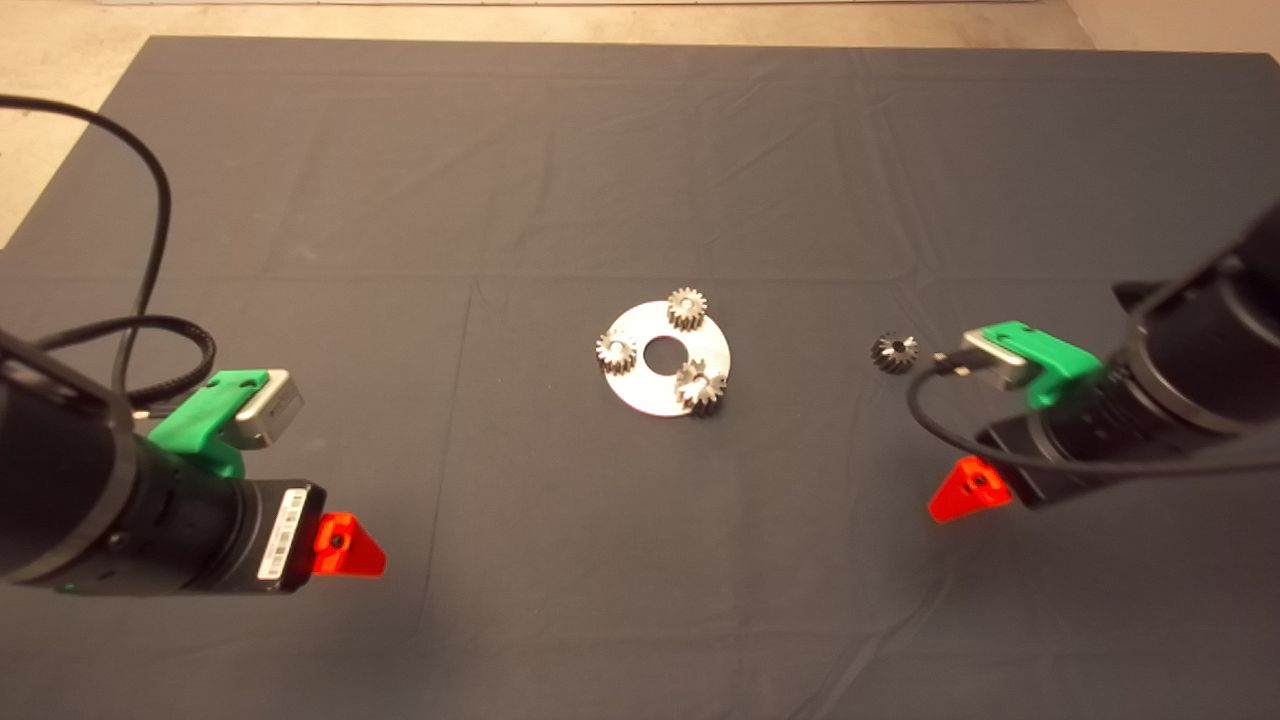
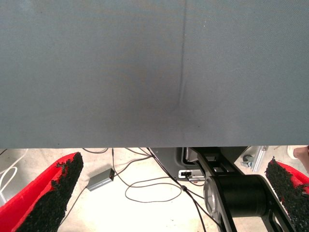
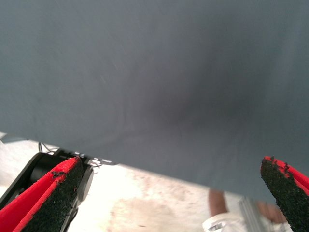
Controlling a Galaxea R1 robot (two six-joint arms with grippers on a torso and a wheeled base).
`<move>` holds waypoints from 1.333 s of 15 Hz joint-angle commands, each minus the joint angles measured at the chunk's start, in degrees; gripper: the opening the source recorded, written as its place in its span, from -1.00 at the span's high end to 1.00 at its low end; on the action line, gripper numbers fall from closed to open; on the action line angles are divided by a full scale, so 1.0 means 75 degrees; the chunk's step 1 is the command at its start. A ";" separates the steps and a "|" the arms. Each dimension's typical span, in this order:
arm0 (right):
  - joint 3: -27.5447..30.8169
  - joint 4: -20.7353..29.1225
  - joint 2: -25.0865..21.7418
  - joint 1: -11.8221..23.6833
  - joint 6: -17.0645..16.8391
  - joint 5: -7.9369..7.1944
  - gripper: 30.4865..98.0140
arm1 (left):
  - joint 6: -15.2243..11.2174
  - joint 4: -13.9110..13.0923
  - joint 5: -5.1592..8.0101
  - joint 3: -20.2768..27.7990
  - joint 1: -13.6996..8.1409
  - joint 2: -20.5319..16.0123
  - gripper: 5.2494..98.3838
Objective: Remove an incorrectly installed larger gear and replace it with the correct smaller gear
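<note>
Gears numbered 3 on the silver disc [image 1: 668, 360]: the larger gear [image 1: 700, 387], dark flared teeth under a bright flat face, sat at 5 o'clock. At 3 o'clock from it the smaller gear [image 1: 894, 352] lay almost black. My left gripper [image 2: 169, 193] and right gripper [image 3: 166, 193] hovered, fingers apart.

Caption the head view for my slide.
Silver round plate carrying two pale gears and the flared larger gear; small blackish gear lies beside it on the dark mat.
</note>
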 commanded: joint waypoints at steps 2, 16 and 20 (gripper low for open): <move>-0.2136 -0.0226 0.1639 0.0119 -0.1516 -0.0943 -0.99 | -0.0042 -0.0118 0.0037 0.0111 -0.0027 0.0006 -1.00; -0.5408 -0.1026 0.4297 -0.0779 -0.4033 -0.0943 -0.99 | -0.0042 -0.0118 0.0049 0.0111 -0.0027 -0.0001 -1.00; -0.5432 -0.1244 0.4360 -0.0993 -0.4306 -0.0943 -0.99 | -0.0042 -0.0118 0.0049 0.0111 -0.0027 0.0006 -1.00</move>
